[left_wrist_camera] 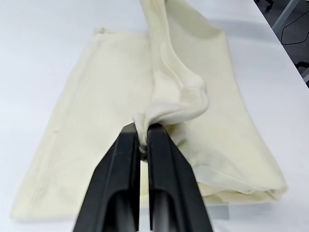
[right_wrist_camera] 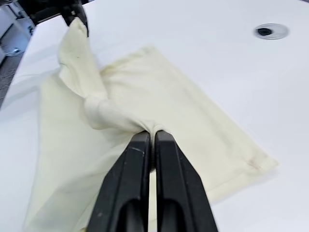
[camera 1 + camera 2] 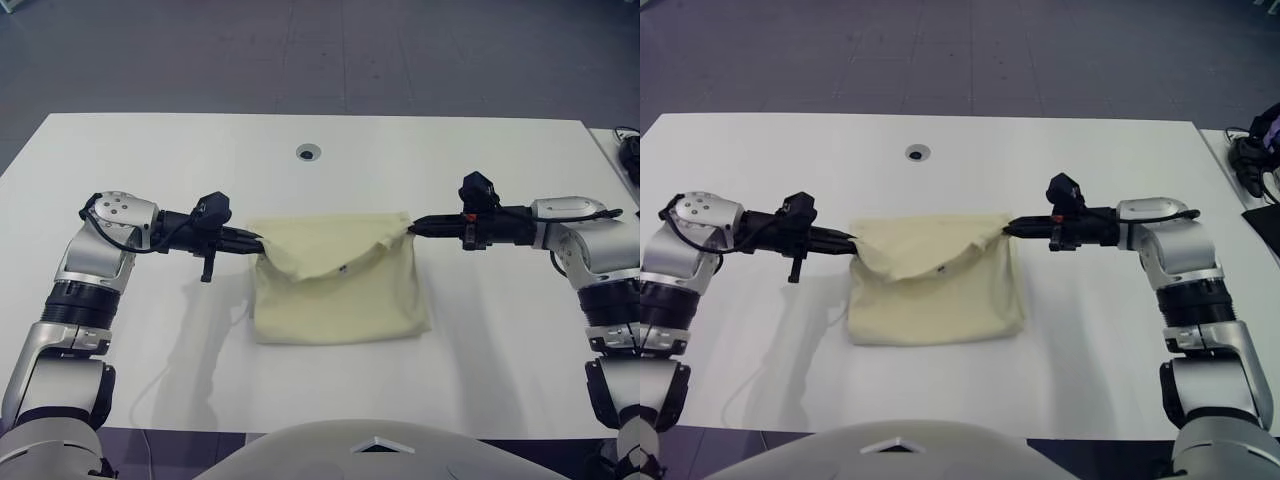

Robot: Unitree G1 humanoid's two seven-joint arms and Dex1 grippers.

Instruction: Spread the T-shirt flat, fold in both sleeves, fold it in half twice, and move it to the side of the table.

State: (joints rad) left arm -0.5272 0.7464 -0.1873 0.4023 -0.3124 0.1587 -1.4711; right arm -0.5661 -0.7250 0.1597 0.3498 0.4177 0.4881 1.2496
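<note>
A pale yellow T-shirt point(image 3: 340, 300) lies folded into a rough rectangle in the middle of the white table point(image 3: 300, 190). One edge is lifted and sags between the two grippers. My left gripper point(image 3: 259, 241) is shut on the left end of the lifted edge, the cloth bunched between its black fingers point(image 1: 120, 169). My right gripper point(image 3: 412, 225) is shut on the right end, with a twisted fold of T-shirt point(image 2: 116, 116) pinched at its fingertips point(image 2: 140, 145). Both grippers hold their ends a little above the tabletop.
A round cable grommet point(image 3: 308, 152) sits in the table behind the shirt. Dark cables and gear point(image 3: 1250, 150) lie on a neighbouring surface at the far right. Bare tabletop surrounds the shirt on every side.
</note>
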